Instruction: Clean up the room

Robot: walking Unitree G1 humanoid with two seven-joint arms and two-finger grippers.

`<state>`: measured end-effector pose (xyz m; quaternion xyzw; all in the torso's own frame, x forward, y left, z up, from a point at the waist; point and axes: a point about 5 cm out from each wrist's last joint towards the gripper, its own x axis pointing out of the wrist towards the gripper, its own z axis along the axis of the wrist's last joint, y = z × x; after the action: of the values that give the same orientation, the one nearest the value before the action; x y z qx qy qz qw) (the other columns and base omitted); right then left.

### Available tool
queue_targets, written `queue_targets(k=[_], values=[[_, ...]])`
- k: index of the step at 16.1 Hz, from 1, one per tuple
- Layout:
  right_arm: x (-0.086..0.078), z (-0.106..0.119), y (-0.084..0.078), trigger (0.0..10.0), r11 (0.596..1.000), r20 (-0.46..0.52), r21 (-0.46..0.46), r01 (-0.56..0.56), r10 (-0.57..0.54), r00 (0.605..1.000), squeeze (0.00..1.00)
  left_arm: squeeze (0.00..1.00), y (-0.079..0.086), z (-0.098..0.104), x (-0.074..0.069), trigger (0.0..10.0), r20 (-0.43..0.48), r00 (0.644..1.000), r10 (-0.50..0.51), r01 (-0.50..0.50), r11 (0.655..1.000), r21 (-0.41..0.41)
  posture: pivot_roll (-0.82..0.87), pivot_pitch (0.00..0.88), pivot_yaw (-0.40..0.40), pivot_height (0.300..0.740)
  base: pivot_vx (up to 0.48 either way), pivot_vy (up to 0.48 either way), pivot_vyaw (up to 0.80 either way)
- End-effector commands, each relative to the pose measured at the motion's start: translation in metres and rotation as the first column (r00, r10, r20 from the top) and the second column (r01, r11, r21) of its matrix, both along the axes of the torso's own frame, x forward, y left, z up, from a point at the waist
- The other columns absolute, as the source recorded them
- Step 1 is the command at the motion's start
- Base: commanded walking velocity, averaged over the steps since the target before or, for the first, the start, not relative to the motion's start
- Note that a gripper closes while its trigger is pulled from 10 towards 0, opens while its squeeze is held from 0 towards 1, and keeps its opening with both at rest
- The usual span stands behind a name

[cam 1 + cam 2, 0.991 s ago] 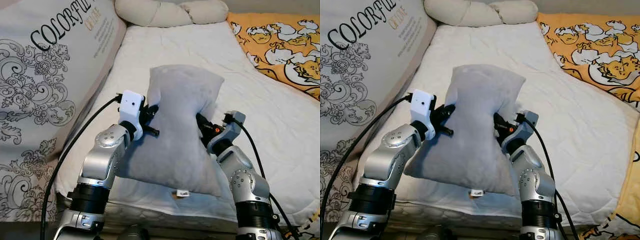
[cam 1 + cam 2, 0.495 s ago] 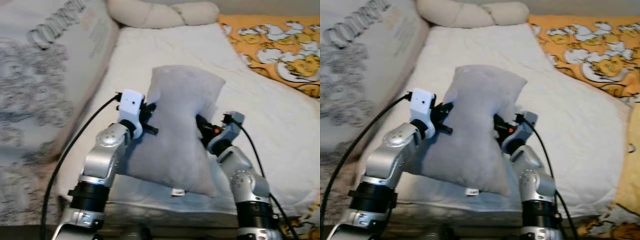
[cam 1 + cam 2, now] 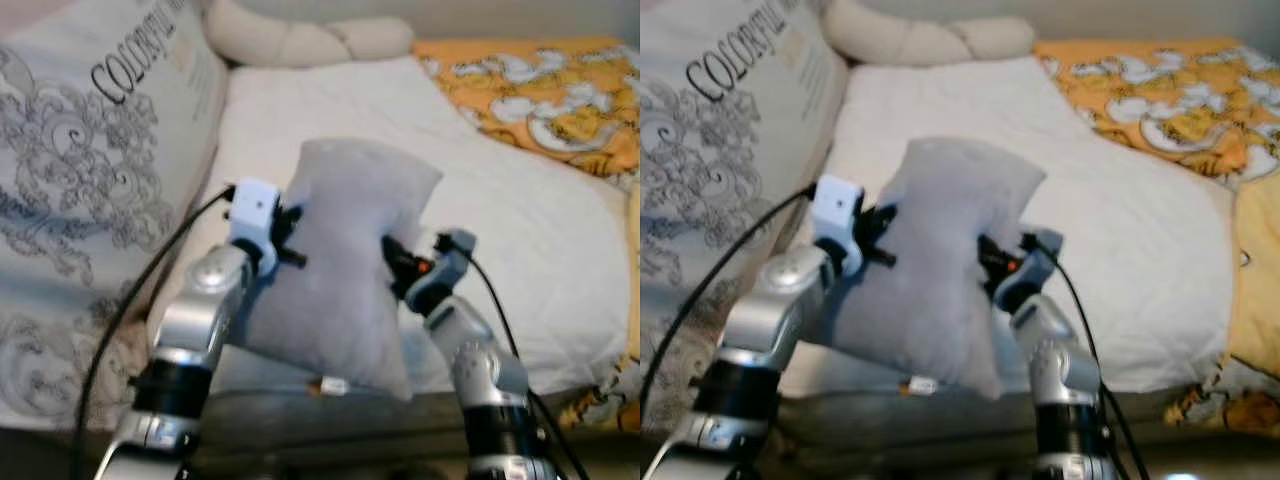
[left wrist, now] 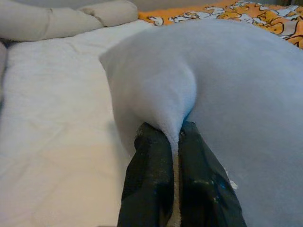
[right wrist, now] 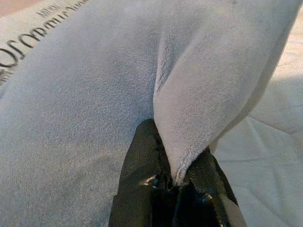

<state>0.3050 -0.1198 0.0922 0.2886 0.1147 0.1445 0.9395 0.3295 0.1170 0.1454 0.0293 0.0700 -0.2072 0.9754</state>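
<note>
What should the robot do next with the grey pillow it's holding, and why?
Probably back away from the bed with the grey pillow still held. The left gripper and the right gripper each pinch a fold of its sides, and it hangs above the near edge of the bed.

White quilted bed (image 3: 520, 230); orange patterned blanket (image 3: 540, 100) at right; cream bolster (image 3: 300, 40) at head.
</note>
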Motion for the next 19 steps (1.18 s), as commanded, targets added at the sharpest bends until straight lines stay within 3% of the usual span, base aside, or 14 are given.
queue_targets(k=[1,11,19], values=[[0.003,0.005,-0.003,10.0,1.0,0.019,-0.004,0.015,-0.015,1.0,0.0,0.0,-0.004,0.011,0.003,10.0,0.048,0.999,-0.01,0.011,1.0,-0.009,-0.04,0.0,0.067,0.74,0.0,0.356,0.0],[0.006,0.007,-0.004,10.0,1.0,0.024,0.0,0.024,-0.024,0.999,0.0,0.0,-0.002,0.016,0.009,10.0,0.078,0.997,0.02,-0.019,1.0,-0.018,-0.04,0.0,0.069,0.74,0.0,0.0,0.0],[0.006,0.006,0.002,10.0,0.998,0.028,-0.049,-0.04,0.041,0.999,0.0,0.0,0.006,0.017,0.011,10.0,0.077,0.995,0.061,-0.059,0.998,-0.027,-0.03,0.0,0.067,0.74,0.268,0.0,0.06]])
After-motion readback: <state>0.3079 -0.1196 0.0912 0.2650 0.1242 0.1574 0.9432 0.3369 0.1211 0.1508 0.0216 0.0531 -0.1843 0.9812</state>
